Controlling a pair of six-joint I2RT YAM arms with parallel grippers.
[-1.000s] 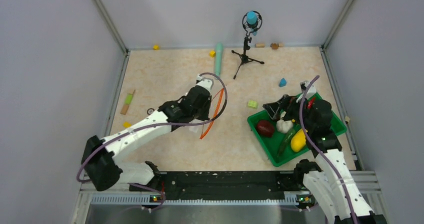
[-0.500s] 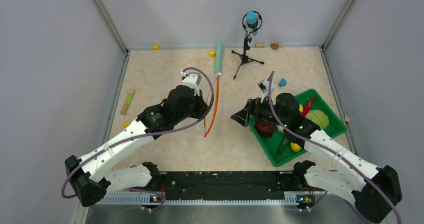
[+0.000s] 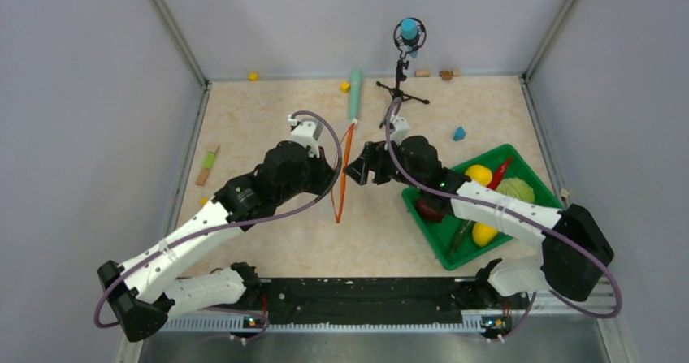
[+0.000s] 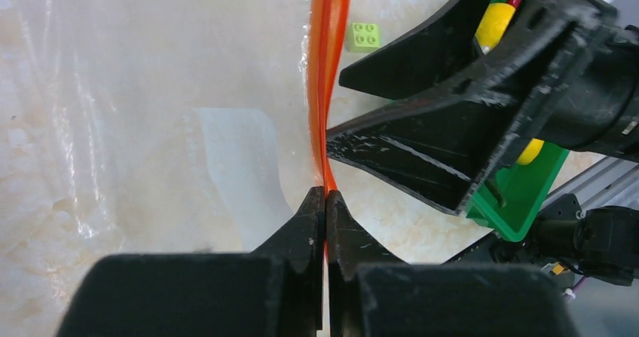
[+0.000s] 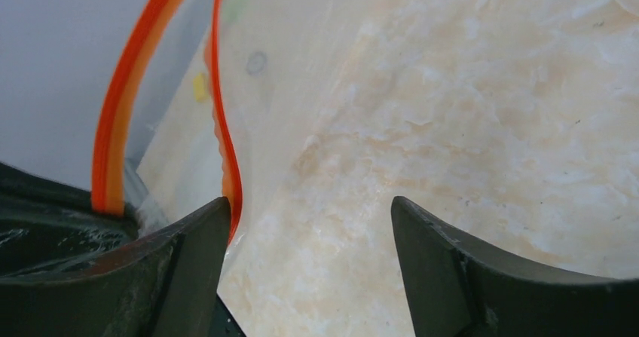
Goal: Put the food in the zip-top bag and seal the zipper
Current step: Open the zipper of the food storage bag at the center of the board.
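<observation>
A clear zip-top bag (image 4: 136, 88) sits at the centre of the overhead frame, its white label (image 4: 237, 156) too washed-out to read. Below it is a beige marbled counter (image 3: 268, 136), boxed in by plain grey walls (image 3: 81, 95). The left arm stretches diagonally from lower left, with the left gripper (image 4: 325, 197) pinched tight on the orange zipper (image 4: 325, 65). The right arm bends leftward from lower right. The right gripper (image 5: 309, 210) stands wide, one finger beside the zipper. Toy food (image 3: 484, 233) lies in a green tray (image 3: 546, 189) at right.
</observation>
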